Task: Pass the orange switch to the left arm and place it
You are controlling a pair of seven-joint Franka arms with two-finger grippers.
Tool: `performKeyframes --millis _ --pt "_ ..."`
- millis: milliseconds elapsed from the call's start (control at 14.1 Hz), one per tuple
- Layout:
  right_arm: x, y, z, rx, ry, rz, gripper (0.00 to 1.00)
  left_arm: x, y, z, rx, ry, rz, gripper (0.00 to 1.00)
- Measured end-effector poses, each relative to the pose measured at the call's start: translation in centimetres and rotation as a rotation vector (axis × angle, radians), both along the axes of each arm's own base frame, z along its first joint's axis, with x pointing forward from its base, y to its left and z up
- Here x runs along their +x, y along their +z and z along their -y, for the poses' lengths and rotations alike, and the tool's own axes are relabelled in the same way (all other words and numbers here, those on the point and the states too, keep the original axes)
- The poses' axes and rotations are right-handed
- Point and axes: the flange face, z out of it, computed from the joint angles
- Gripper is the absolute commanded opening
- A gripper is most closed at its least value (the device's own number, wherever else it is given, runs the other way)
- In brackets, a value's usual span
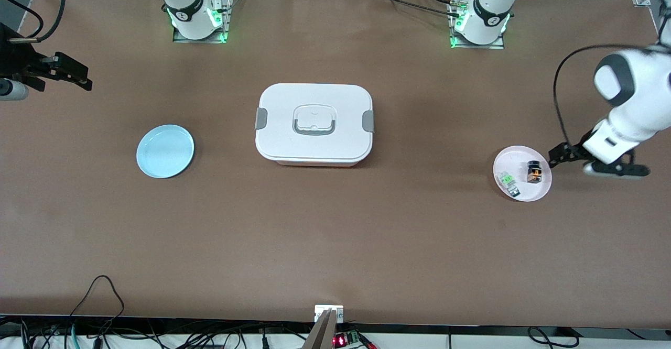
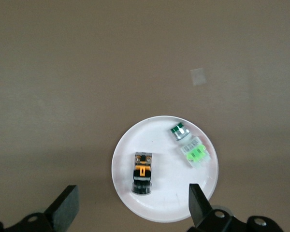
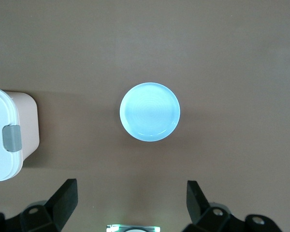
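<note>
Nearest your front camera, on the pink plate (image 1: 540, 192) at the left arm's end of the desk (image 1: 335, 244), sits the small green-and-clear component (image 1: 508, 183), with the orange switch (image 1: 534, 172) beside it on the same plate, apart from it. Left gripper (image 2: 130, 205) hovers over that plate's edge, fingers (image 2: 65, 208) spread wide and holding nothing. In the left wrist view the switch lies between the two fingertips' lines, closer to the one on the plate side (image 2: 199, 203); the green part sits across that fingertip's line, partly between them.

Mid-desk you've got the box (image 1: 314, 123), lid on, grey clips at both ends, well apart from both plates.

Toward the right arm's end, the blue plate (image 1: 165, 151) lies bare. Right gripper (image 3: 130, 200) waits up high over the desk near that end, fingers (image 3: 63, 200) wide apart and holding nothing; in its wrist view the blue plate (image 3: 150, 111) sits out ahead of the fingertips, centred between them, box corner (image 3: 5, 140) off to one side.
</note>
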Motion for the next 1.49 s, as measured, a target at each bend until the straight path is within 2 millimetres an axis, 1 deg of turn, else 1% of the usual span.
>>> performKeyframes --millis 142,213,284,356,569,711,1067,1493 --pt "0.4 0.1 0.0 -0.016 0.004 0.027 1.0 -1.0 7.4 1.2 -0.001 -0.023 -0.007 1.0" --pt "0.7 -0.1 0.0 -0.016 0.004 0.035 1.0 -1.2 10.6 1.9 0.0 -0.035 -0.002 1.0" --pt "1.1 -0.2 0.0 -0.016 0.005 0.052 1.0 -1.2 13.2 2.4 0.001 -0.045 0.007 1.0" --pt "1.6 -0.5 0.1 -0.016 0.005 0.075 1.0 -1.1 14.9 2.8 0.001 -0.054 0.005 1.0" --pt "2.1 -1.2 0.1 -0.01 0.005 0.093 1.0 -2.0 18.0 3.5 -0.015 -0.069 -0.086 1.0" --pt "2.1 -1.1 -0.1 0.007 0.003 0.094 1.0 -2.3 19.4 4.6 -0.018 -0.087 -0.112 1.0" --pt "1.9 -1.2 -0.2 0.012 0.003 0.084 1.0 -2.1 19.7 6.6 0.022 -0.118 -0.12 1.0" --pt "1.7 -0.8 -0.2 0.012 0.003 0.088 1.0 -2.0 20.0 6.8 0.021 -0.105 -0.122 1.0"
